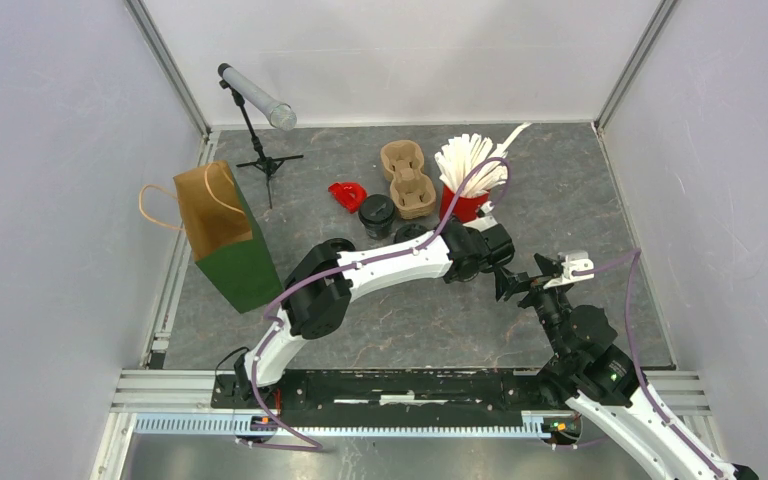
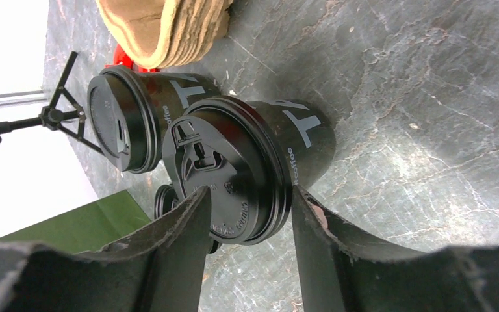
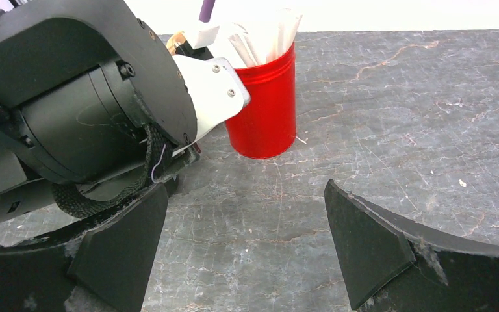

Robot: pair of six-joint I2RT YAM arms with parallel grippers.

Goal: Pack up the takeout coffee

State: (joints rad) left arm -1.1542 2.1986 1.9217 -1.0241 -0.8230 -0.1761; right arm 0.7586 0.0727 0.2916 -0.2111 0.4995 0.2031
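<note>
Two black lidded coffee cups stand side by side on the dark table. The nearer cup [image 2: 260, 156] [image 1: 411, 232] is mostly hidden under my left forearm in the top view; the farther cup [image 2: 130, 117] [image 1: 376, 215] stands free. My left gripper [image 2: 250, 192] is open at the nearer cup's lid: one finger lies over the lid's face, the other sits at the rim, and the cup rests on the table. My right gripper [image 3: 245, 184] [image 1: 510, 280] hangs wide open over bare table, just right of the left wrist. The brown and green paper bag [image 1: 225, 235] stands open at the left.
A stack of cardboard cup carriers [image 1: 405, 178] [image 2: 169, 26] lies behind the cups. A red can of white paper-wrapped sticks [image 1: 468, 200] [image 3: 263, 107] stands right of it. A small red object [image 1: 347, 195] and a tripod stand [image 1: 260, 150] sit toward the back left. The left wrist [image 3: 71, 110] crowds my right gripper.
</note>
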